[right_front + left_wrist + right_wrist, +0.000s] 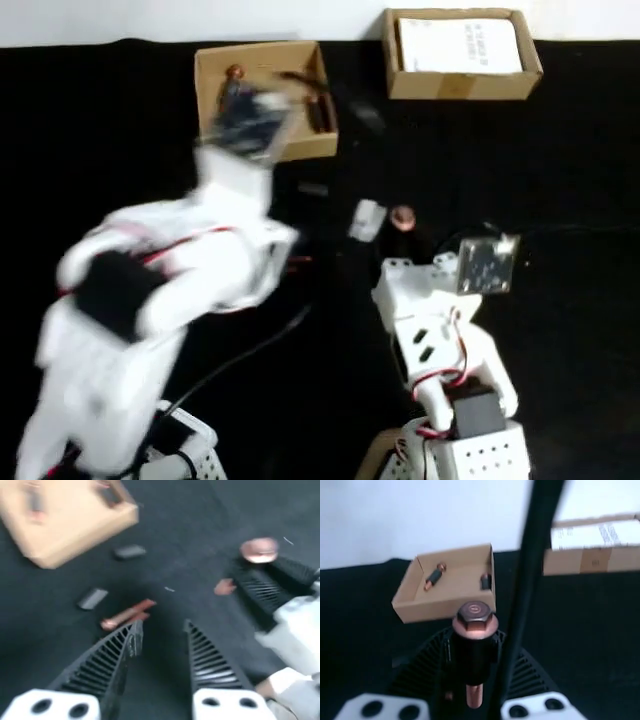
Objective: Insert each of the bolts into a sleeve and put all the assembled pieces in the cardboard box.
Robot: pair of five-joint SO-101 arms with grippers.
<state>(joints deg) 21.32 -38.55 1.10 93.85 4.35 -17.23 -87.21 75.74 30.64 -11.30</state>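
Right gripper [470, 647]: jaws pinched on the black sleeve [470, 662] of an assembled piece, held upright. The copper bolt [474, 621] shows its hex head above the sleeve and its tip below. Expect a small, rigid, light part. The smooth metal would likely slip, so keep your hold on the sleeve body, not the head.

Left gripper [161, 630]: fingers [117, 652] partly open, holding nothing, above the dark table [200, 520].

Just beyond its tips, two loose bolts lie on their sides. They will probably roll, so take each across the shank.

Farther on, two loose sleeves [92, 598] lie apart from each other.

Farthest, the cardboard box [445, 609] holds two assembled pieces [434, 576] lying inside.
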